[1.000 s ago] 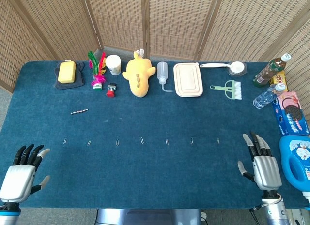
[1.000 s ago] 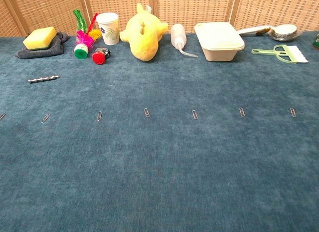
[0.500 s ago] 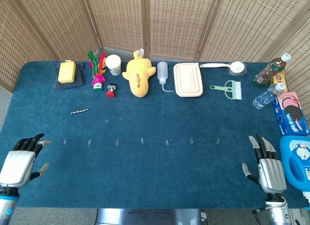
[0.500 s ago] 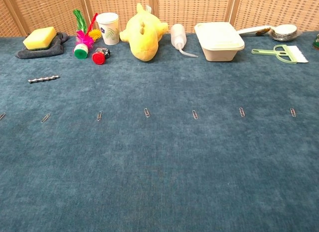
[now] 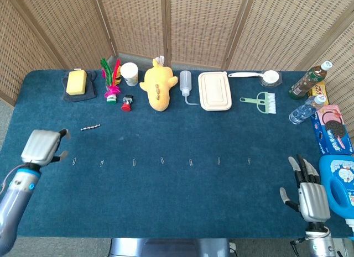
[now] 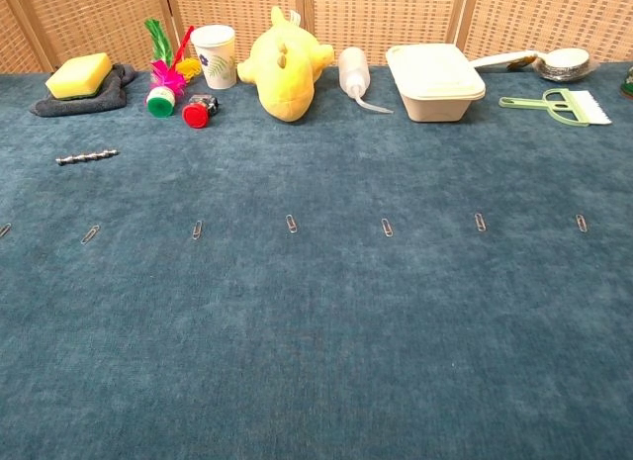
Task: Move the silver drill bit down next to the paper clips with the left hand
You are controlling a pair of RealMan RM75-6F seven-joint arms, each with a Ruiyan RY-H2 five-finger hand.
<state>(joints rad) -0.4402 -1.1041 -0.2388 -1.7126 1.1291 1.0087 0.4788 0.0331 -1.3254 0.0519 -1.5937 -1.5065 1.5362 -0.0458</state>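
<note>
Silver drill bit (image 5: 90, 126) lies above the paper clips (image 5: 161, 160), untouched. Left hand (image 5: 42, 146) nearby, finger state unclear. Right hand (image 5: 310, 192) empty, fingers spread.

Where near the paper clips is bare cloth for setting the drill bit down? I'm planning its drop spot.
Bare blue cloth lies between the silver drill bit and the row of paper clips, and in front of that row. The far edge, around the yellow plush toy, is crowded.

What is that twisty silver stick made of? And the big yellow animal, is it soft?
The twisty silver drill bit looks like bare metal: it is grey, shiny, with spiral grooves. The yellow stuffed animal toy looks like plush fabric, probably soft: its surface is fuzzy and matte and its shape is rounded and puffy.
</note>
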